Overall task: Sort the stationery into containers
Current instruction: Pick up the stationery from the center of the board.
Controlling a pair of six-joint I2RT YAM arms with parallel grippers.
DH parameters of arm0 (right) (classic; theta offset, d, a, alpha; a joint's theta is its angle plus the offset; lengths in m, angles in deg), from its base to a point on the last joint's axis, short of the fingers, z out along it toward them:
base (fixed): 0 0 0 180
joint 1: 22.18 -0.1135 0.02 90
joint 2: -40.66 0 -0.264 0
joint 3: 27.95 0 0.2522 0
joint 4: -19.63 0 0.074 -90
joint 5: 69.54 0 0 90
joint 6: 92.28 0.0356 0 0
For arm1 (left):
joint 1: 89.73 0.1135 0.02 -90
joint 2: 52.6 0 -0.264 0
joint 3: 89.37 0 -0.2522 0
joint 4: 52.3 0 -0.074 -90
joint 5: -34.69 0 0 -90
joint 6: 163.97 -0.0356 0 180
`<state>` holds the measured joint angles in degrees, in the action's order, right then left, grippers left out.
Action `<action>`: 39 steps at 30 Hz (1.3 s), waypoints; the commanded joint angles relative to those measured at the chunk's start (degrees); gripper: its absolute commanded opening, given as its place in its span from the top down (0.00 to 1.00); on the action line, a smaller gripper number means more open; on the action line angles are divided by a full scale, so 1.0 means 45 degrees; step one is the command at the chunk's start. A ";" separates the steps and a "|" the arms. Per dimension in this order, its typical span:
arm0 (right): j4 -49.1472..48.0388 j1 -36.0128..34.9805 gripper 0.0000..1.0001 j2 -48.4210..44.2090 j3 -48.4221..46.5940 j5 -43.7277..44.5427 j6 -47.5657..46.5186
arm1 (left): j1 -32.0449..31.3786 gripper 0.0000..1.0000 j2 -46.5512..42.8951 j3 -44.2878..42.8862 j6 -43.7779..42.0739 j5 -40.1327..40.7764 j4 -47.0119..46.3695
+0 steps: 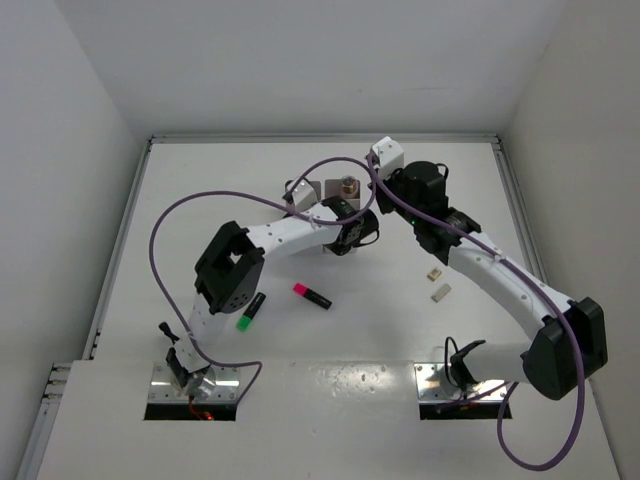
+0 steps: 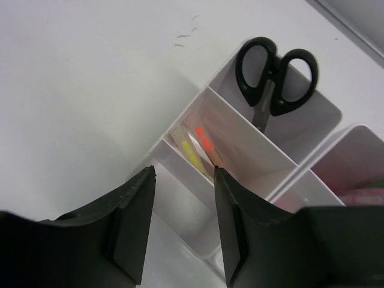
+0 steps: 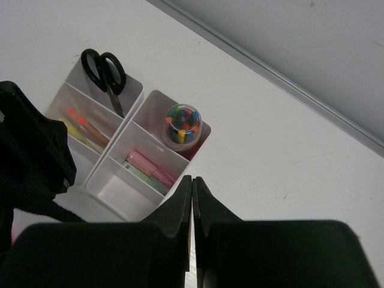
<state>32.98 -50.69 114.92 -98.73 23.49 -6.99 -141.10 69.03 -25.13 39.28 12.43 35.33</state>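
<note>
Two white three-compartment containers stand side by side at the table's middle back (image 1: pixel 333 190). In the right wrist view the left container (image 3: pixel 72 99) holds black-handled scissors (image 3: pixel 105 75) and pink and yellow sticks (image 3: pixel 84 127). The right container (image 3: pixel 114 171) holds a clear domed jar of coloured bits (image 3: pixel 183 123) and a pink tube (image 3: pixel 150 170) over something green. My left gripper (image 2: pixel 184 174) is open and empty above the left container's near compartment. My right gripper (image 3: pixel 192 179) is shut and empty, just right of the containers. A pink highlighter (image 1: pixel 312 295), a green highlighter (image 1: pixel 250 310) and two beige blocks (image 1: pixel 437 283) lie on the table.
The left arm's black wrist (image 3: pixel 30 156) hides the left container's near compartment in the right wrist view. The left arm crosses over the containers in the top view. White walls close the table at the back and both sides.
</note>
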 commanded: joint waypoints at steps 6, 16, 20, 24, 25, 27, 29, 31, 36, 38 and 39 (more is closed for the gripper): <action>-0.0613 0.0067 0.99 -0.0369 0.0033 0.0030 0.0168 | -0.0615 0.58 -0.1772 -0.0479 0.1142 0.0902 0.0148; 0.1394 0.0184 0.29 -0.0369 -0.0513 -0.1992 -0.1348 | 0.0164 0.86 -0.6006 0.2934 -0.8531 -0.1494 -0.5143; 0.3912 0.0184 0.43 -0.1149 -0.0631 -0.5273 -0.3416 | 0.1802 0.27 -0.9949 0.6564 -1.7326 -0.7692 -1.1211; 0.6357 -0.0420 0.74 -0.0726 -0.0260 -0.9390 -0.4986 | 0.4397 0.01 -1.2103 0.7216 -1.9285 -1.1516 -1.0577; 0.6475 -0.0596 0.76 -0.0295 -0.0144 -0.9770 -0.4795 | 0.4714 0.00 -1.2395 0.7216 -1.9559 -1.1635 -1.0420; 0.7177 -0.1335 0.76 0.0875 -0.0629 -0.9523 -0.4444 | 0.5359 0.00 -1.3275 0.7527 -1.9912 -1.1754 -1.0301; 0.7607 -0.2780 0.76 0.2144 -0.1388 -0.8509 -0.4268 | 0.6219 0.00 -1.3821 0.8229 -2.0048 -1.1871 -1.0184; 0.7221 -0.3891 0.65 0.3552 -0.1723 -0.7379 -0.3122 | 0.6649 0.00 -1.4542 0.9124 -2.0050 -1.1755 -1.0184; 0.7178 -0.5420 0.36 0.5663 -0.3460 -0.5403 -0.1475 | 0.7822 0.00 -1.5541 1.0535 -2.0050 -1.0935 -1.0321; 0.7180 -0.5887 0.36 0.6442 -0.3968 -0.4797 -0.0811 | 0.7939 0.00 -1.5835 1.0809 -2.0050 -1.0468 -1.0437; 0.7180 -0.6026 0.36 0.6679 -0.4106 -0.4388 -0.0538 | 0.7940 0.00 -1.6126 1.0965 -2.0050 -1.0271 -1.0438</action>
<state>65.57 -76.40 143.90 -112.52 -2.10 -15.28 -106.17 -0.28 23.76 -49.26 -36.11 -9.94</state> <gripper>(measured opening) 0.644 0.997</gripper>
